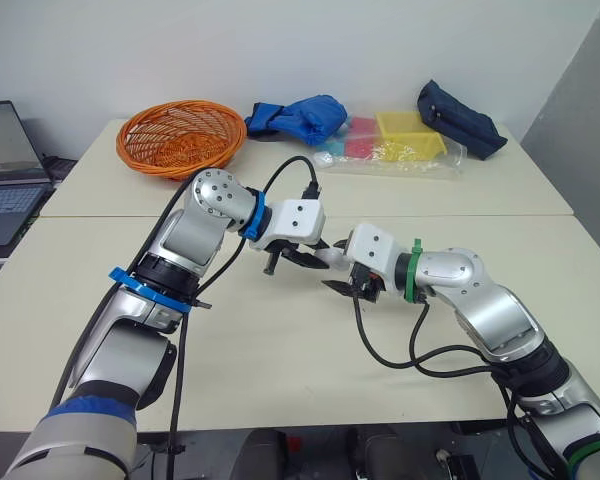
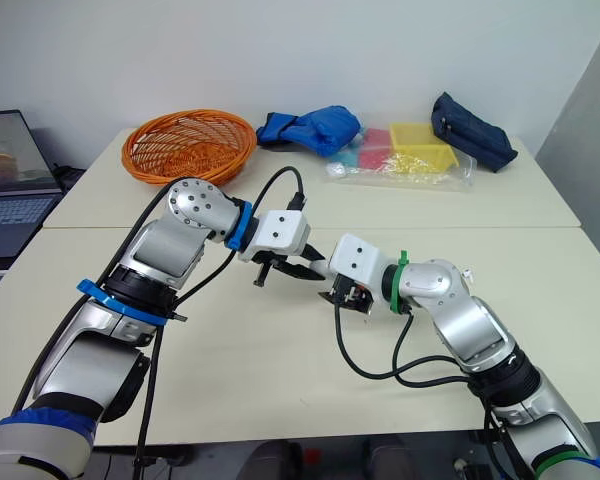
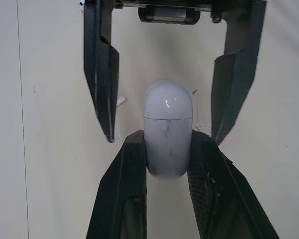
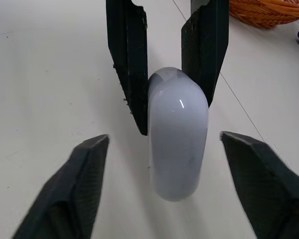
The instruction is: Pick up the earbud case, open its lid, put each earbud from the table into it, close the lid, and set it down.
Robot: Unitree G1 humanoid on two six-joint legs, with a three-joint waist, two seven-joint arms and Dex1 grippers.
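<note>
A pale cream worktop [image 1: 280, 350] spreads beneath the robot's 2 arms. An open grey laptop [image 1: 5, 170] sits off its far left edge. At the back stand a round orange wicker basket [image 1: 180, 135], a crumpled bright blue fabric bundle [image 1: 300, 118] just to its right, and a dark navy zip pouch [image 1: 460, 118] at the far right. A yellow plastic tray [image 1: 410, 135] lies between bundle and pouch, in clear wrapping.

Over the near middle of the worktop the 2 grippers meet tip to tip. The left gripper [image 3: 167, 142] is clamped on the lower body of a glossy white rounded earbud case [image 3: 167, 114], holding it off the surface with its lid closed and its domed lid end pointing toward the other arm. The right gripper [image 4: 165, 141] stands spread wide, 1 black finger on each side of the case's lid end, neither one touching it.
</note>
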